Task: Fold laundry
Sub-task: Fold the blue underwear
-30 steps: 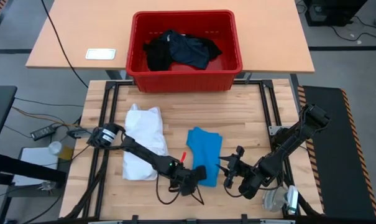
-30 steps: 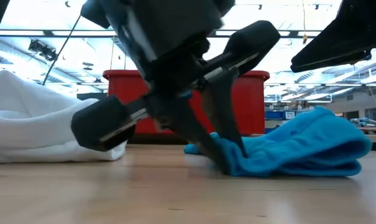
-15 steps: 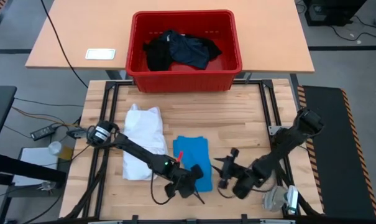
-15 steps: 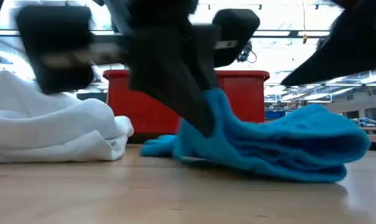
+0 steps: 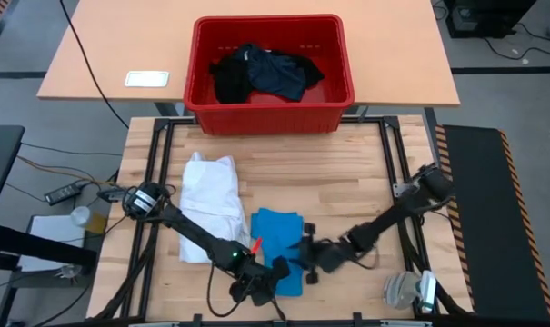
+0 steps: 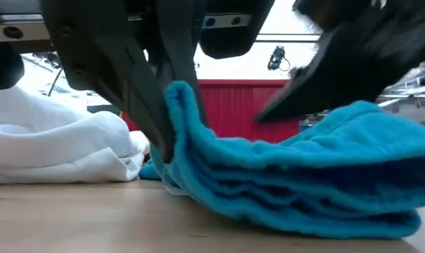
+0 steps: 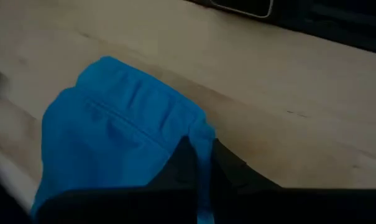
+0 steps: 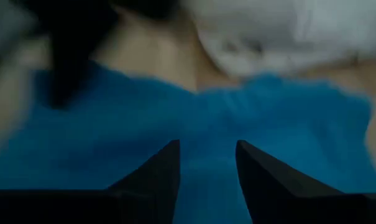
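Note:
The small bright blue piece (image 5: pixel 276 238) lies on the wooden table (image 5: pixel 347 182), bunched in folds, just right of the white shirt (image 5: pixel 209 216). My left gripper (image 5: pixel 276 271) is at its near end, shut on it. My right gripper (image 5: pixel 305 257) stands open at the piece's right edge, its fingers (image 8: pixel 155 177) low over the blue cloth (image 8: pixel 206 124); I cannot tell whether they touch it. Black garments (image 5: pixel 261 73) lie in the red crate (image 5: pixel 202 100) beyond the table's far edge. My left gripper pinches the blue piece's edge (image 7: pixel 203 134) at its near end between its two fingers. The fingers (image 6: pixel 145 105) come slanting down from above. The pinched part (image 6: pixel 180 98) stands raised as a ridge, while the rest of the piece (image 6: pixel 303 183) lies folded on the table.
The white shirt's near end (image 6: pixel 50 151) rests on the table close to the left of the blue piece. A white card (image 5: pixel 147 79) lies on the far desk. Bare wood (image 5: pixel 347 182) shows right of and beyond the blue piece.
My left gripper has drawn the blue piece toward the table's left and near edges and risen a little, lifting the held edge into a ridge. My right gripper has swung left and down toward the piece's right edge, turning as it went.

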